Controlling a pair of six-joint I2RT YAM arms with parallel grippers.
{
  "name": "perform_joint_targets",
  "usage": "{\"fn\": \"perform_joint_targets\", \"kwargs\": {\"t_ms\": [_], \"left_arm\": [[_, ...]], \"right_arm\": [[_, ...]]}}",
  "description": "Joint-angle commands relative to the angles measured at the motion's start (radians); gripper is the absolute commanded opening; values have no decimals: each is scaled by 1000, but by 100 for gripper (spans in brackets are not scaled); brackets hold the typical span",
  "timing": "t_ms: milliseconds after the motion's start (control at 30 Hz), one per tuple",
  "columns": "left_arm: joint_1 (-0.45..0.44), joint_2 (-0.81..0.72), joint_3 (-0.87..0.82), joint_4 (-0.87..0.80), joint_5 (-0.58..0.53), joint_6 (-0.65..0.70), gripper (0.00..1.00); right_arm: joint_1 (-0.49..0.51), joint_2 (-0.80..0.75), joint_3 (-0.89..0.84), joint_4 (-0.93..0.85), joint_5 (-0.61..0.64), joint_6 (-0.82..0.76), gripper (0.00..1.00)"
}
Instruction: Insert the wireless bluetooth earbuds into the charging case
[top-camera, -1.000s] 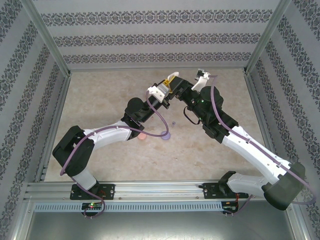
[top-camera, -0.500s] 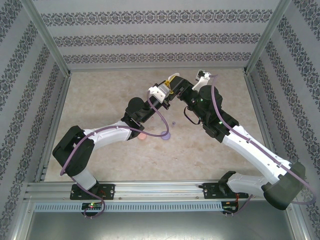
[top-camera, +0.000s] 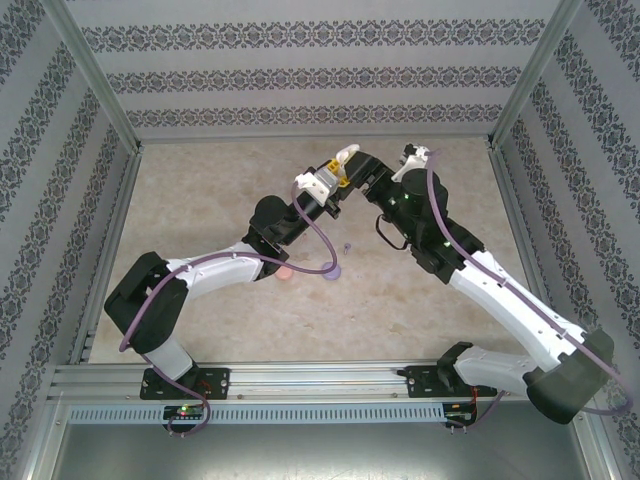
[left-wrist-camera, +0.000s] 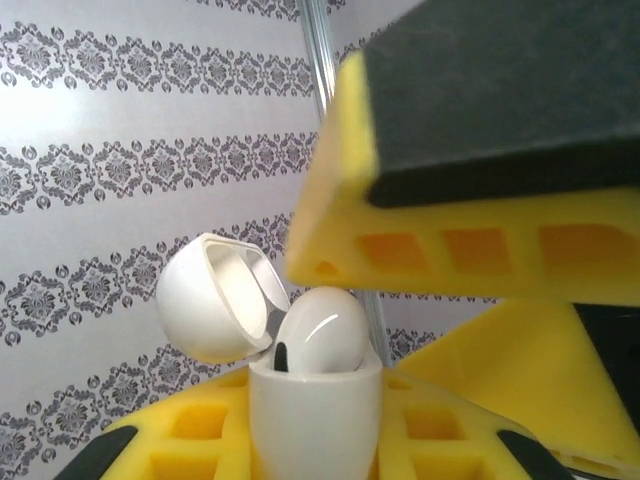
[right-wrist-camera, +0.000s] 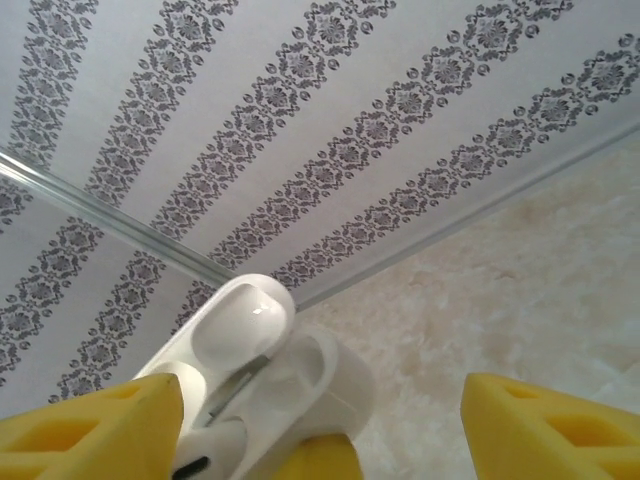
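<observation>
**White earbud seated in the open case, held off the bench**

In the overhead view the left end effector (top-camera: 343, 164) is raised above the beige marbled bench (top-camera: 200, 200), a little right of centre in the upper half of the frame. It is clenched on a small glossy white plastic charging case (top-camera: 343, 156). The right end effector (top-camera: 361, 171) is close beside it on the right.

In the left wrist view the case (left-wrist-camera: 315, 415) stands upright at bottom centre, gripped between the left end effector's (left-wrist-camera: 315, 440) yellow fingers (left-wrist-camera: 200, 430). Its rounded hinged lid (left-wrist-camera: 215, 300) is swung open to the upper left. A glossy white wireless earbud (left-wrist-camera: 320, 335) sits in the case's mouth, its rounded head standing above the rim. One yellow finger of the right end effector, faced with a black pad (left-wrist-camera: 500, 90), fills the upper right, just above the earbud; I cannot tell whether they touch.

In the right wrist view the open case (right-wrist-camera: 300, 375) lies at lower left, with the white earbud (right-wrist-camera: 210, 447) at its bottom edge. The right end effector (right-wrist-camera: 320, 425) is released, its two yellow fingers (right-wrist-camera: 550, 420) spread wide at the bottom corners and gripping nothing.

On the bench, below the end effectors in the overhead view, lie a small pink round case (top-camera: 284, 272), a small purple round case (top-camera: 333, 269) and, just above the purple one, a tiny purple earbud (top-camera: 347, 246).
</observation>
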Motion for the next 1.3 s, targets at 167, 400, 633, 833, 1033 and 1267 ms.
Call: {"fn": "perform_joint_targets", "kwargs": {"t_ms": [167,400,633,833,1033,1267], "left_arm": [[-9,-87,-55,77,-22,14,0],[5,-170,-128,12,-2,30,0],[7,-247,-197,-32,8,41,0],[10,-295,-232,-71,18,40,0],[10,-307,-235,-80,32,24,0],[10,-319,-239,-92,25,26,0]], "right_arm": [[-80,-261,-33,-183,25,-60,75],[-247,-290,-27,-503,17,-99,75],[-347,-20,-41,-633,-4,-187,70],[-402,247,3,-631,-61,-342,68],[-458,470,-5,-515,-169,-329,68],[-469,605,-9,-429,-222,-295,68]]}}
